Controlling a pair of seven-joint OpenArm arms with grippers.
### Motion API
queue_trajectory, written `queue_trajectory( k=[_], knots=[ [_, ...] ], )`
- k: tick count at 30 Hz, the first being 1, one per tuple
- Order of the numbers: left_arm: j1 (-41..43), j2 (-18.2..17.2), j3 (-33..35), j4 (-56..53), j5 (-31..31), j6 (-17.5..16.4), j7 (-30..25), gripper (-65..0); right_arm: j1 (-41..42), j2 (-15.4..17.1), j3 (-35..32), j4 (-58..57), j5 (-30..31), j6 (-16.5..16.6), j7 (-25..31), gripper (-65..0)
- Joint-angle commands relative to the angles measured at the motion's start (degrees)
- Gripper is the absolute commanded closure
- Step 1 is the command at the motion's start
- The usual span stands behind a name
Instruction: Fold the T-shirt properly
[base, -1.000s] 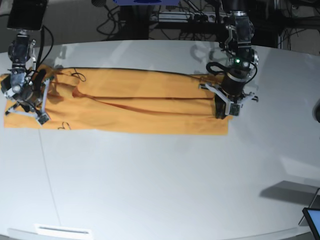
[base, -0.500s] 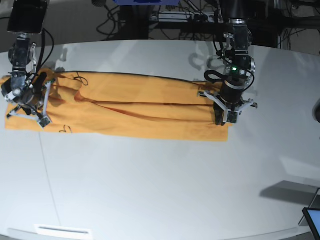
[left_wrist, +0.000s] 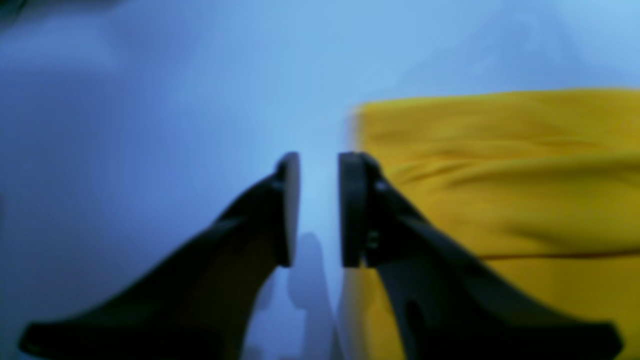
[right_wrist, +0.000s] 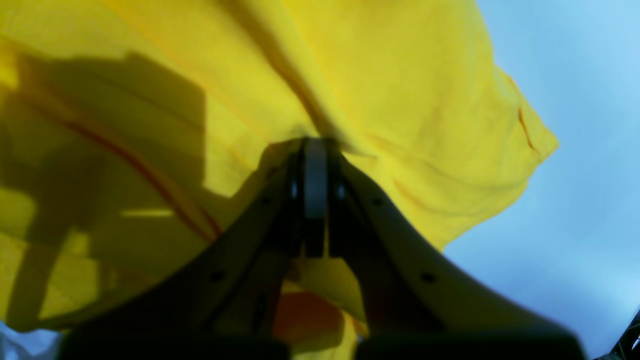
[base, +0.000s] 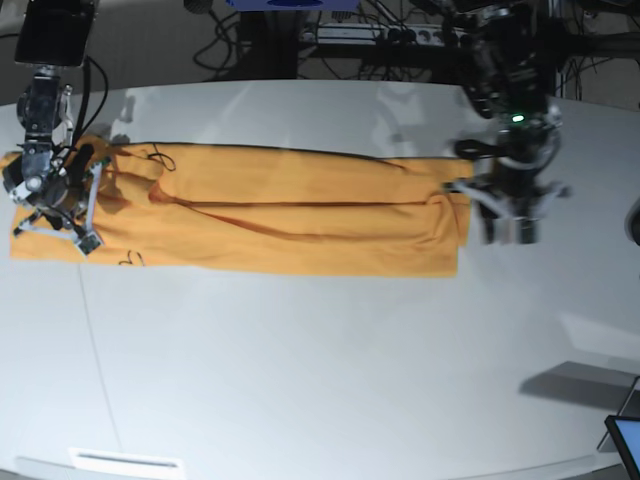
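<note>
Left gripper (base: 505, 228) has come off the T-shirt (base: 280, 210) since the earlier base view, where it sat on the cloth's end; now it hangs over bare counter (base: 330, 380) just past that end, motion-blurred in the base view. Left wrist view: its jaws stand slightly apart with a narrow gap, nothing between them, only pale counter showing through the gap; the T-shirt's edge lies just beside the outer face of one jaw and spreads away from it, not touching the pads as far as the blur lets me tell. Right gripper (right_wrist: 315, 200) is at the other end of the garment, much where it was; its jaws are pressed fully together with a pinch of yellow cloth bunched right at and over the tips, fabric draping to both sides of the jaws and below them. T-shirt lies as a long folded band flat on the counter, stretched between the two jaws' positions, with a lengthwise crease along its middle and wrinkles near the right gripper's end.
</note>
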Motion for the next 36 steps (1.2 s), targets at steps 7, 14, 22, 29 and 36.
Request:
queue_trajectory(
  k=[7, 14, 22, 29, 36],
  knots=[
    [3.1, -5.4, -12.6, 2.5, -22.0, -3.7, 7.2, -22.3, -0.6, 0.6, 0.1, 0.6, 0.6, 0.4, 0.1, 0.0],
    [6.9, -10.7, -17.2, -2.0, -43.8, -7.1, 7.2, -22.5, -1.4, 0.6, 0.1, 0.9, 0.6, 0.4, 0.3, 0.0],
    [6.7, -15.3, -17.3, -16.0, -60.8, -7.4, 7.3, -41.0, -2.2, 0.6, 0.1, 0.9, 0.6, 0.4, 0.4, 0.0],
    [6.5, -16.9, -16.5, -17.2, -62.8, -13.5, 7.3, -51.4, -2.2, 0.6, 0.1, 0.9, 0.6, 0.4, 0.4, 0.0],
    [4.8, -15.2, -15.4, -19.8, -63.0, -22.3, 10.8, -51.4, -2.2, 0.6, 0.1, 0.9, 0.6, 0.4, 0.4, 0.0]
  ],
)
